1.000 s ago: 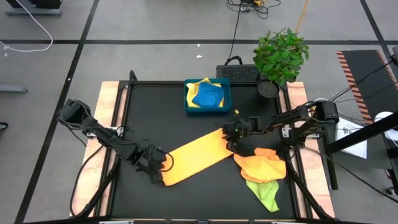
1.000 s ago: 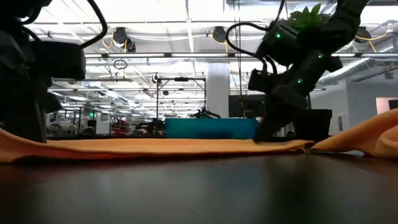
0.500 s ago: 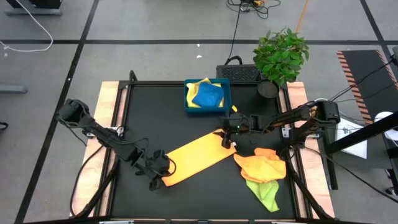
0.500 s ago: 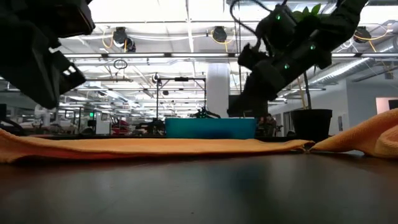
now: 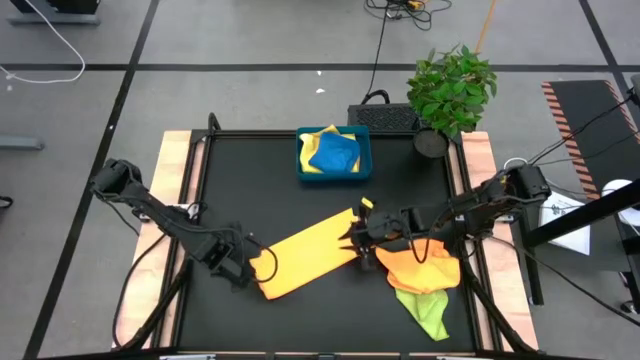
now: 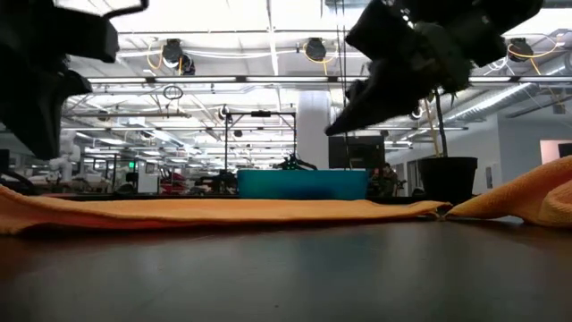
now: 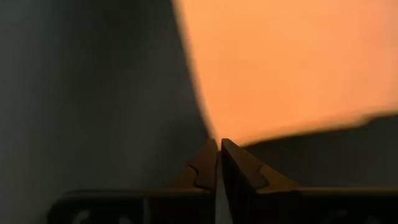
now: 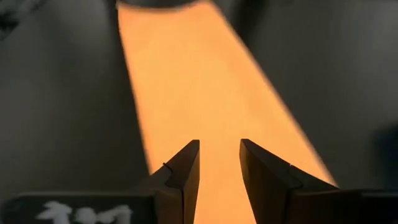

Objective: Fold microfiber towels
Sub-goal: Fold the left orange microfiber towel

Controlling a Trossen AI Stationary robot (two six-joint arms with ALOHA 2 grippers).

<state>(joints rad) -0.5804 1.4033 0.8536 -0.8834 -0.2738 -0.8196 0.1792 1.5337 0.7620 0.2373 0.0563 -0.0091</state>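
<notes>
We find a long, flat orange-yellow microfiber towel (image 5: 305, 253) lying diagonally across the middle of the black worktop (image 5: 250, 180). The left gripper (image 5: 243, 268) sits at the towel's near-left end; in its wrist view the two fingers (image 7: 205, 165) are pressed together with no cloth visible between them, the towel corner lying just ahead of the tips. The right gripper (image 5: 352, 237) is at the opposite end, above the cloth, its fingers (image 8: 183, 171) held narrowly apart and gripping nothing. In the low view both grippers sit clear above the towel. To the right lies a crumpled orange microfiber towel (image 5: 420, 265), overlapping a lime green microfiber towel (image 5: 425, 310). A rigid blue rectangular tray (image 5: 334, 153) at the far side of the worktop holds a bunched blue cloth (image 5: 333, 154) over a pale yellow cloth (image 5: 318, 133).
</notes>
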